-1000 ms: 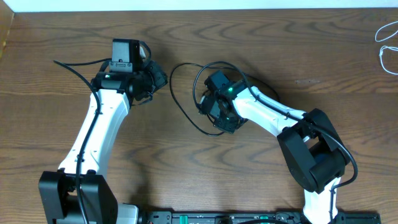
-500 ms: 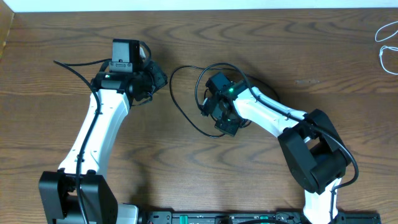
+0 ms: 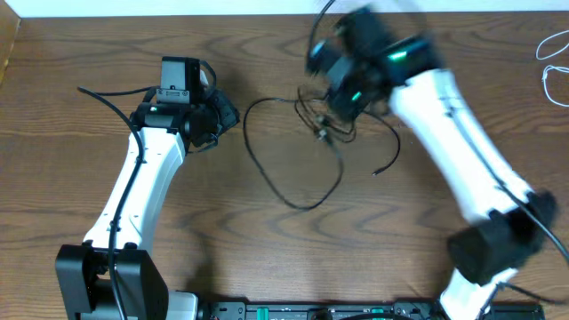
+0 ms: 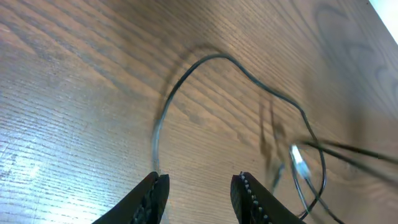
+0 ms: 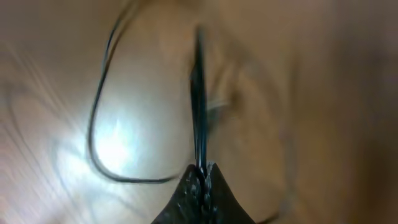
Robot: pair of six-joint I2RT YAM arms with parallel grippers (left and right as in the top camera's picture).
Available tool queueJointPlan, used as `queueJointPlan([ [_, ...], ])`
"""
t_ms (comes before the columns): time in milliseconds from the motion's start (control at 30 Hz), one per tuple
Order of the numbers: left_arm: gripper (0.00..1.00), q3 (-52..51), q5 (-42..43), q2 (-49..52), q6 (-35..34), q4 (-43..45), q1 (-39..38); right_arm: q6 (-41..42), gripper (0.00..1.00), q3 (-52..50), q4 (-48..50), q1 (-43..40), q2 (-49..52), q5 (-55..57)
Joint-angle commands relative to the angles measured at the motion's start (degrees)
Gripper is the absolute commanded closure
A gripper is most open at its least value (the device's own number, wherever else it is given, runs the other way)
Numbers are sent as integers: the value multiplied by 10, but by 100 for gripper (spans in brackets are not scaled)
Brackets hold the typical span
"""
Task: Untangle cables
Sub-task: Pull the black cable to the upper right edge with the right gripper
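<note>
The black cable (image 3: 305, 207) sprawls over the middle of the counter (image 3: 267, 267). Its wide loop fills the ground between the left arm (image 3: 142, 178) and the right arm (image 3: 462, 151), with a knotted bunch at its far end. A strand runs up from that bunch to the right pincer (image 5: 200, 174), which is pinched on it. The left pincer (image 4: 199, 180) holds its jaws apart over bare wood, the loop's curve just beside one finger. The right arm slants across the right side, barring passage there. The near centre, below the loop, lies open. The white cable (image 3: 540, 51) sits at the far right edge, well apart.
</note>
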Motion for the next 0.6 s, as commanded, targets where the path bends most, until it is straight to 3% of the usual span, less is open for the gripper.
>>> queueJointPlan([
  [0, 62, 6, -8, 0, 10, -6, 2, 37, 99, 61, -5, -57, -41, -31],
  [433, 62, 6, -8, 0, 10, -12, 2, 208, 99, 90, 34, -295, -50, -29],
  [567, 62, 6, -8, 0, 10, -12, 2, 290, 99, 89, 47, -384, -49, 36],
])
